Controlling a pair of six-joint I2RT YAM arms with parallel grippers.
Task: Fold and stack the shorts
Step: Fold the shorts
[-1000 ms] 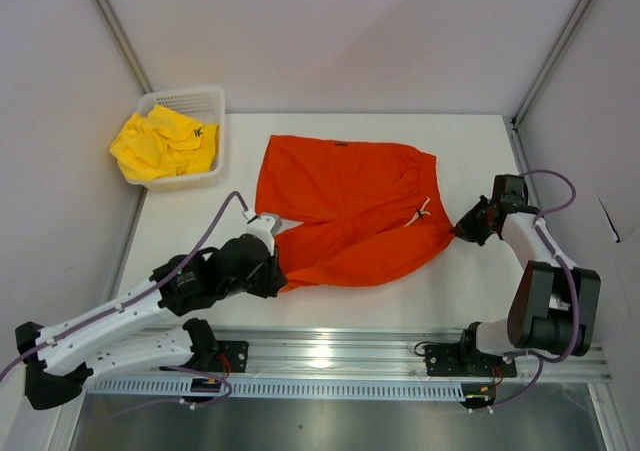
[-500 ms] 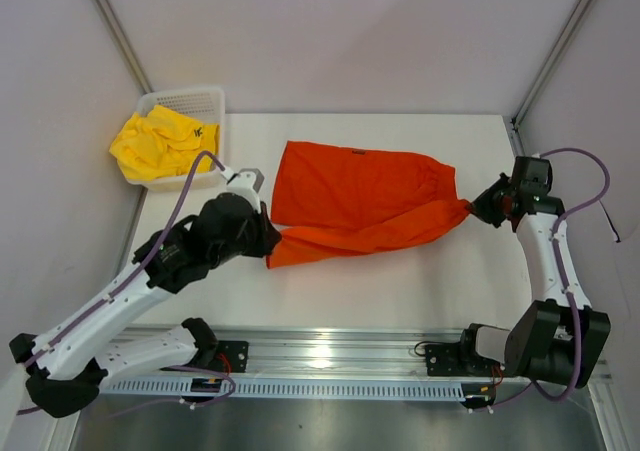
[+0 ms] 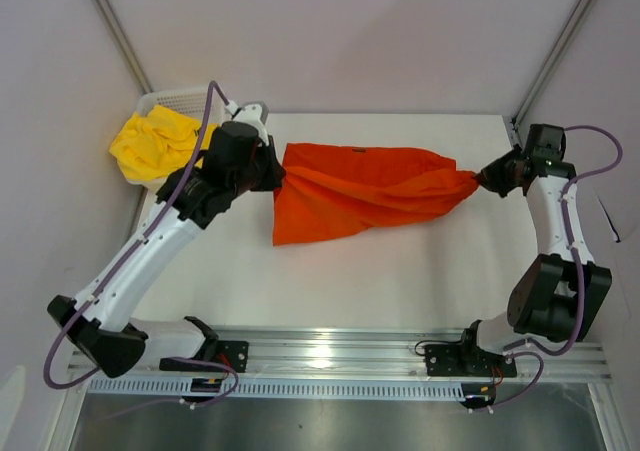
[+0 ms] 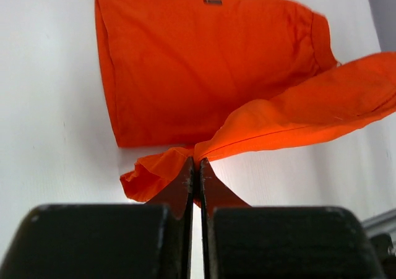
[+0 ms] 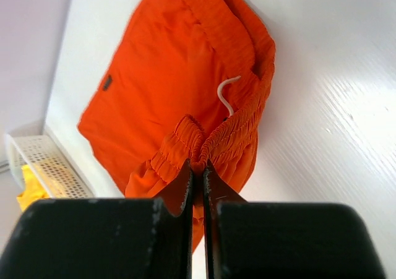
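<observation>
The orange-red shorts lie at the middle back of the white table, their near half lifted and drawn over the far half. My left gripper is shut on a leg hem at their left end. My right gripper is shut on the elastic waistband at their right end, with a white drawstring just beyond. The yellow shorts lie crumpled in the white mesh basket at the back left.
The basket stands close behind my left arm's wrist. Grey walls and metal posts close in the back and sides. The metal rail with both arm bases runs along the near edge.
Both grippers have carried the near edge of the orange-red shorts away from me, toward the back edge. The left arm has swung far back and up toward the basket, and the cloth is folding over.
</observation>
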